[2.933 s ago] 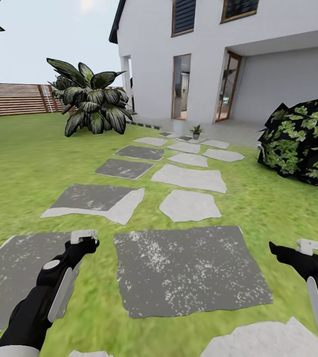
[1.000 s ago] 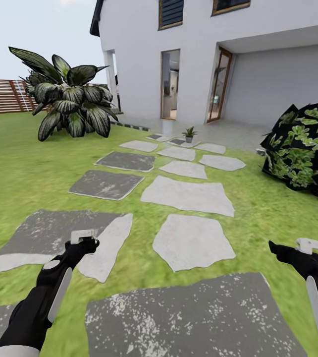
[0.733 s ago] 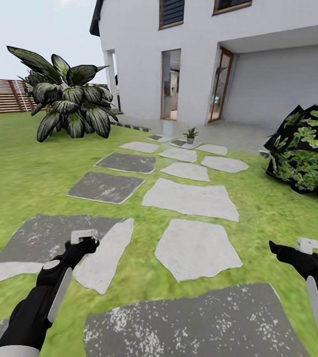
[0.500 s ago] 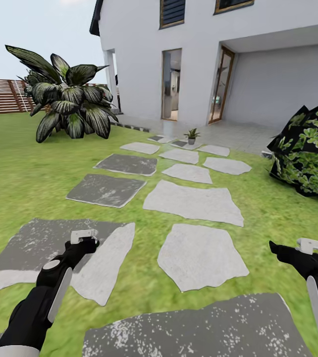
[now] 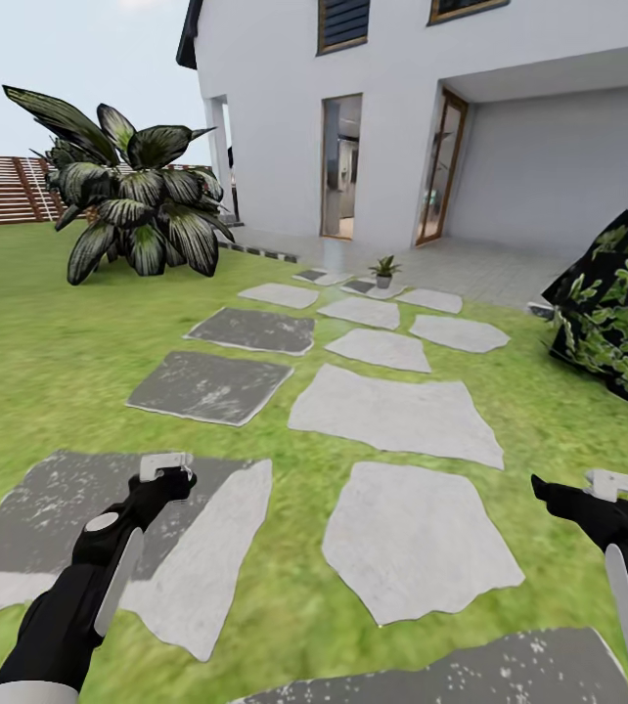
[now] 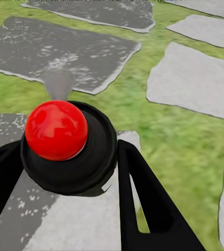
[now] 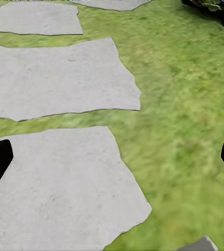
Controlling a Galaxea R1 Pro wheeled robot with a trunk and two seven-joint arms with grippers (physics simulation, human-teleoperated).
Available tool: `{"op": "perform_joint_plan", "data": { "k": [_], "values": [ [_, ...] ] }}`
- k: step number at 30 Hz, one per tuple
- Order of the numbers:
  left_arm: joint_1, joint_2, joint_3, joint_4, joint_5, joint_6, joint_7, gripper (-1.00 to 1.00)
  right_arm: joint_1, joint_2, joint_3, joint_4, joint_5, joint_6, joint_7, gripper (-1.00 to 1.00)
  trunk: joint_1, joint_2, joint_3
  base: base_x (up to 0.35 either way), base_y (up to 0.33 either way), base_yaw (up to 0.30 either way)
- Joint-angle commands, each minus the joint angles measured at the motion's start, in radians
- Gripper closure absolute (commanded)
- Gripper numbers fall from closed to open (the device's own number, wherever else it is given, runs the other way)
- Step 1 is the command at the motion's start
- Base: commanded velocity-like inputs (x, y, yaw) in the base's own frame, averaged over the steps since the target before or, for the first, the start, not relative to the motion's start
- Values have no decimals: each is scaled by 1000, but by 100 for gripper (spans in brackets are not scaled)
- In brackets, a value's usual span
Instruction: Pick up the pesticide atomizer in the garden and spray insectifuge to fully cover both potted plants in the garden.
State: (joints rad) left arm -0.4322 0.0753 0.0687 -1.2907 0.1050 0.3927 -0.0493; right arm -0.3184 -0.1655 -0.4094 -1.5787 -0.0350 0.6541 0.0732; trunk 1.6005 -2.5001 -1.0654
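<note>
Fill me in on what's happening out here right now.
The robot is out on the lawn among the stepping stones, facing the white house. Its left claw is shut around the pesticide atomizer, red button top facing the wrist camera. The right claw is open and holds nothing. One small potted plant stands far ahead on the paving by the house, not within reach yet, so no spraying is under way.
</note>
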Motion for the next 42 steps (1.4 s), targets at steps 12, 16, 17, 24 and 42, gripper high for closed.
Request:
{"op": "perform_joint_plan", "data": {
  "k": [12,16,17,24,42],
  "values": [
    [0,0,1,-1,10,6,-2,100,-1,1,-3,-2,-4,5,3,-100,0,0,-1,330,110,0],
    [0,0,0,-1,10,6,-2,100,-1,2,-3,-3,-5,7,3,-100,0,0,1,330,110,0],
    [0,0,0,-1,10,6,-2,100,-1,2,-3,-3,-5,7,3,-100,0,0,2,330,110,0],
    [0,0,0,-1,10,6,-2,100,-1,3,-4,-4,-5,8,3,-100,0,0,9,330,97,0],
    [0,0,0,-2,10,6,-2,100,-1,0,-7,-3,-5,5,2,-100,0,0,23,330,13,0]
  ]
}}
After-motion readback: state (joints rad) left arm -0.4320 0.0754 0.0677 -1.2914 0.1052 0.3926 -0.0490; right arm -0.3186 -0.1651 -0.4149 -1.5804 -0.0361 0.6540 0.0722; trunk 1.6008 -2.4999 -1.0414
